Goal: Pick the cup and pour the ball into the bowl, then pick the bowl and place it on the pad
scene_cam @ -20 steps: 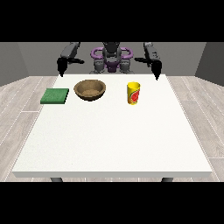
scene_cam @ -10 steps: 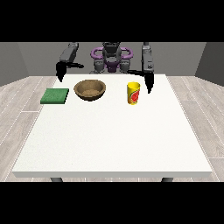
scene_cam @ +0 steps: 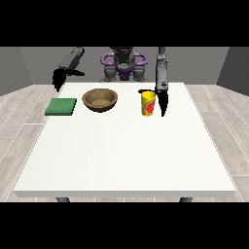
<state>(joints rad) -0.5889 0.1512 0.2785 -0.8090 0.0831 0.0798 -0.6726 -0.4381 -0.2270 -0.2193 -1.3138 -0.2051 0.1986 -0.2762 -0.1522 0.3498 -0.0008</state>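
A yellow cup [scene_cam: 148, 103] with a red mark stands upright on the white table [scene_cam: 126, 151], right of centre at the back. A brown wooden bowl [scene_cam: 100, 99] sits to its left. Further left lies a flat green pad [scene_cam: 61, 106]. The hand at the view's right [scene_cam: 162, 100] hangs just right of the cup, fingers pointing down and straight, thumb reaching behind the cup. The hand at the view's left [scene_cam: 59, 78] hovers above the table's back left corner, beyond the pad, holding nothing. The ball is hidden from view.
The robot's torso [scene_cam: 123, 63] stands behind the table's far edge. Grey wooden floor surrounds the table. The near half of the table holds nothing that shows.
The hand at the view's right has come down and forward from above the table's back edge to the cup's right side. The hand at the view's left has shifted slightly outward.
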